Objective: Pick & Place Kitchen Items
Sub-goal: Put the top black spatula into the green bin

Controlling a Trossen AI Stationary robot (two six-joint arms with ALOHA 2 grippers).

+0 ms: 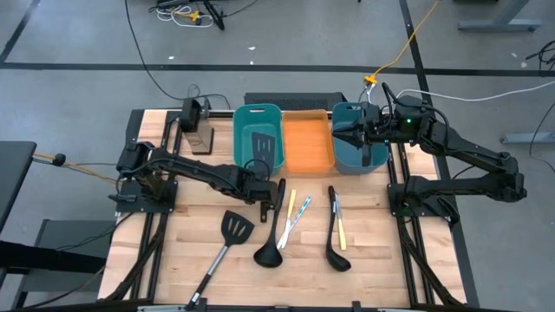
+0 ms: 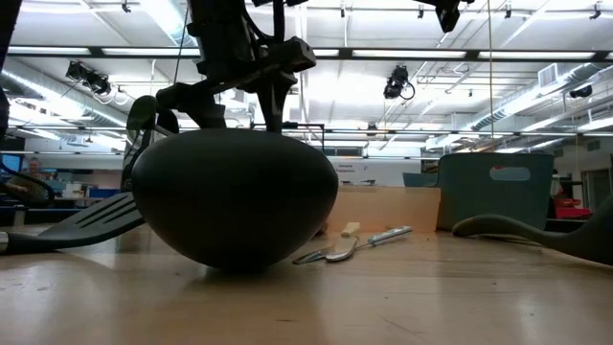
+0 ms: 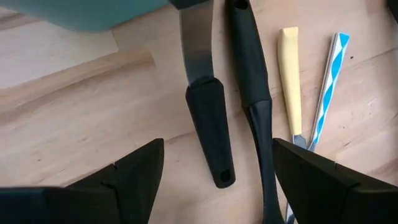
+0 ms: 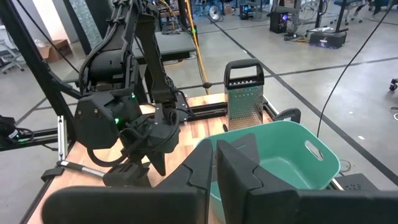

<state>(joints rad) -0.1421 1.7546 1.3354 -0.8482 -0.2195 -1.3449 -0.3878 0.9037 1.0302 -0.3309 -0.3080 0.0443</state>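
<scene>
On the table, most kitchen items still wait.
High view: a slotted spatula [image 1: 235, 228], two ladles [image 1: 268, 252] and thin sticks [image 1: 295, 211] lie loose; one spatula sits in the left teal bin [image 1: 259, 135]. Left wrist view: left gripper [image 3: 214, 171], jaws released, hovers over a black handle [image 3: 211, 127]. Right wrist view: right gripper [image 4: 213, 163], jaws clenched and empty, waits.

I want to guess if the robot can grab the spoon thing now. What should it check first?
1. Left gripper open: ok.
2. Black handle lying between its fingers: ok.
3. Neighbouring ladle handle clear of the fingers: not ok, it runs close to one.
4. Yellow stick out of the way: ok.
5. Right gripper shut, waiting over the dark teal bin: ok.
6. Fingers low enough to grip: cannot tell.
</scene>
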